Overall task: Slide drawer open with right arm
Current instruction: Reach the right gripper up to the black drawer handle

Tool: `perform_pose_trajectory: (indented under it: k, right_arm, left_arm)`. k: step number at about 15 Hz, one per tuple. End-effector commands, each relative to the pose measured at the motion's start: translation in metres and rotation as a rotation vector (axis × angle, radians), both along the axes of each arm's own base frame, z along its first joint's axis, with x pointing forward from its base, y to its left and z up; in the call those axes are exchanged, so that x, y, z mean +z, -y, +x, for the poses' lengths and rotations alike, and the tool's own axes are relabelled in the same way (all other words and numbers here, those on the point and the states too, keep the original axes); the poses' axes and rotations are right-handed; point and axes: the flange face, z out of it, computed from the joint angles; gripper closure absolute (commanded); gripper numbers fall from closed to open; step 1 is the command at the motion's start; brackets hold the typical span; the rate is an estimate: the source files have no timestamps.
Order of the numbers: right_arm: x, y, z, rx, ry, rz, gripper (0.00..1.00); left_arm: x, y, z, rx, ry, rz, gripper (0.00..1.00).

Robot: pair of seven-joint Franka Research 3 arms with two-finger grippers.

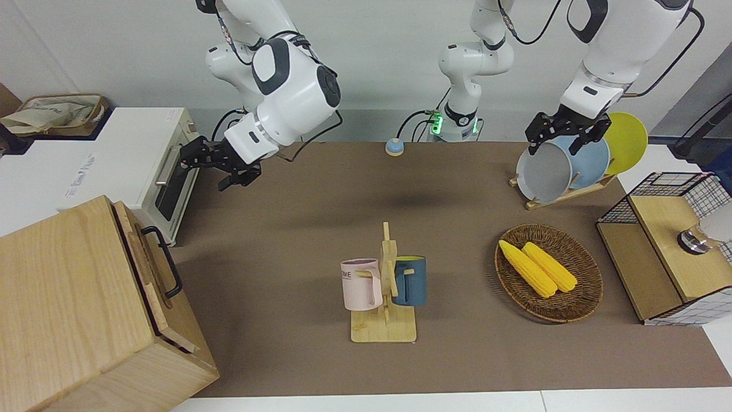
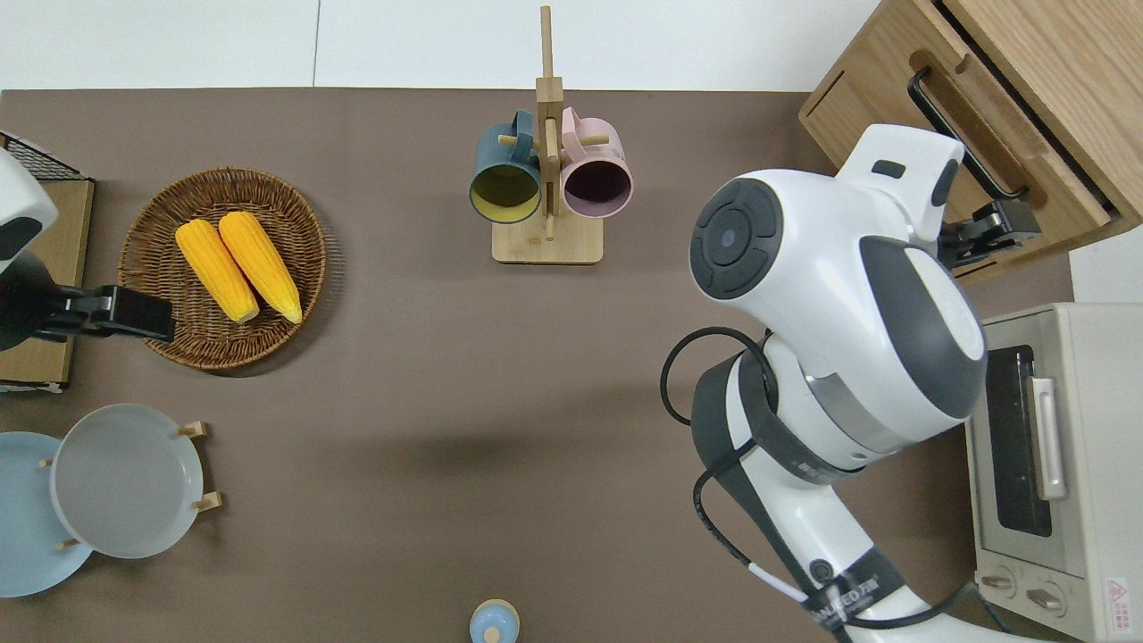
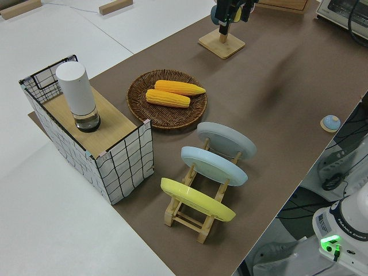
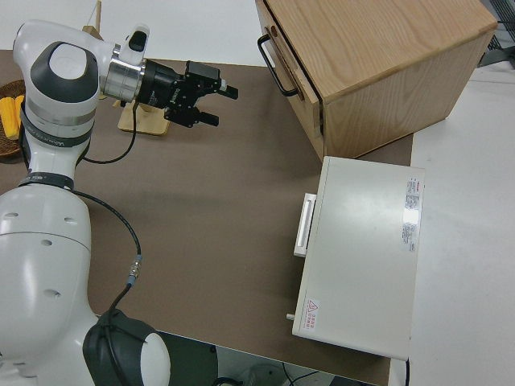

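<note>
**Right gripper near drawer handle, fingers apart**

Where my right gripper (image 4: pixel 219 105) hangs, fingers spread and holding nothing, brown mat (image 1: pixel 297 229) covers the table, with white tabletop around it and a pale wall past the robots. The drawer (image 2: pixel 960 134) sits shut in the cabinet (image 1: pixel 74 309) toward which the fingers point, its handle (image 2: pixel 960 134) just beside them, not touched. One white oven (image 2: pixel 1054 500) stands beside the cabinet, nearer the robots. Well apart toward the left arm's end I count two mugs (image 1: pixel 360 283) on one rack, two corn cobs (image 1: pixel 537 268) in one basket (image 1: pixel 583 303), three plates (image 3: pixel 213 165), one mesh box (image 3: pixel 123 161). My left arm is parked, its gripper (image 1: pixel 563 134) open.
</note>
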Motion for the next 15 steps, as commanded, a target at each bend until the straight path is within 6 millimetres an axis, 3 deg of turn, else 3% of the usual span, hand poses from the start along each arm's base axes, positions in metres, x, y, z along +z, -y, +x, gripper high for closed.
perform_pose_trajectory:
  k: [1,9,15]
  right_arm:
    - [-0.023,-0.002,0.009,0.041,0.030,-0.130,0.015]
    - [-0.073,-0.007,0.029,0.263,0.146,-0.318,0.015]
    - [-0.111,0.017,0.056,0.310,0.231,-0.391,0.015]
  left_arm:
    - [0.003,-0.001,0.002,-0.011,-0.006,0.016,0.01]
    - [0.003,-0.001,0.002,-0.011,-0.006,0.016,0.01]
    - [0.003,-0.001,0.002,-0.009,-0.006,0.016,0.01]
